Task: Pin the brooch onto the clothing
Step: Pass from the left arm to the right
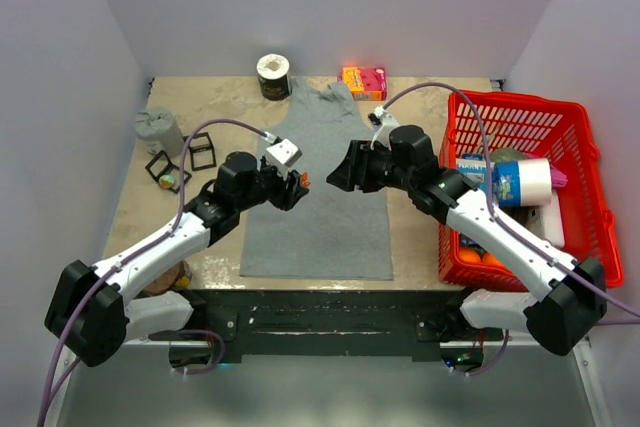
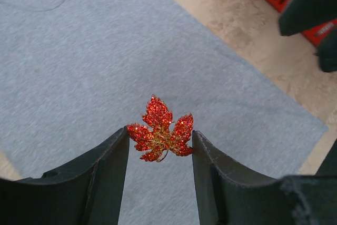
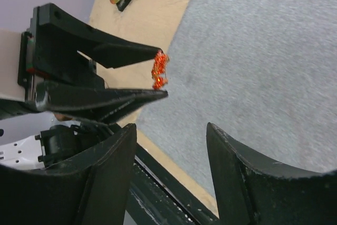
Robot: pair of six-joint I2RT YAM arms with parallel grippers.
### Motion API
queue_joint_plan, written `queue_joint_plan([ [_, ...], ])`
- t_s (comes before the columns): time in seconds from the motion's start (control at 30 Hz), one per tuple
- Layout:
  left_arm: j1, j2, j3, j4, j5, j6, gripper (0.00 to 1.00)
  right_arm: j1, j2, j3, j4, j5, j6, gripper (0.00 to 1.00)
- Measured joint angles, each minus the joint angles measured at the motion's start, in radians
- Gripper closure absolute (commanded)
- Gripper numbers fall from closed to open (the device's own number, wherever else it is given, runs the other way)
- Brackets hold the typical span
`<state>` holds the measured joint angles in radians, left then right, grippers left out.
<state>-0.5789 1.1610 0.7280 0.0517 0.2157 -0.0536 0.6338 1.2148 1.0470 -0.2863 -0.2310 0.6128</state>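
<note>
The brooch is a glittery orange-red leaf-shaped pin, pinched at its edges between the tips of my left gripper, which is shut on it. It hangs well above the clothing, a grey sleeveless top spread flat on the table. From above, the left gripper holds the brooch over the garment's left half. My right gripper faces it from the right, open and empty. In the right wrist view the brooch shows edge-on ahead of the right gripper, clear of its fingers.
A red basket with a bottle and other items stands on the right. A pink box and a tape roll lie at the back. Black square frames and a grey lump sit on the left.
</note>
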Motion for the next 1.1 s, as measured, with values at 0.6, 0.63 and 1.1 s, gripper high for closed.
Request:
queue_joint_plan([
  [0.6,-0.079,-0.025,-0.016,0.038,0.126,0.081,0.67,0.000,0.111,-0.002,0.101,-0.104,0.005,0.64],
  [0.63,-0.080,-0.025,-0.018,0.038,0.127,0.082,0.67,0.000,0.114,-0.002,0.105,-0.105,0.005,0.64],
  [1.1,-0.085,-0.026,-0.021,0.037,0.140,0.092,0.67,0.010,0.141,-0.014,0.155,-0.132,0.011,0.68],
])
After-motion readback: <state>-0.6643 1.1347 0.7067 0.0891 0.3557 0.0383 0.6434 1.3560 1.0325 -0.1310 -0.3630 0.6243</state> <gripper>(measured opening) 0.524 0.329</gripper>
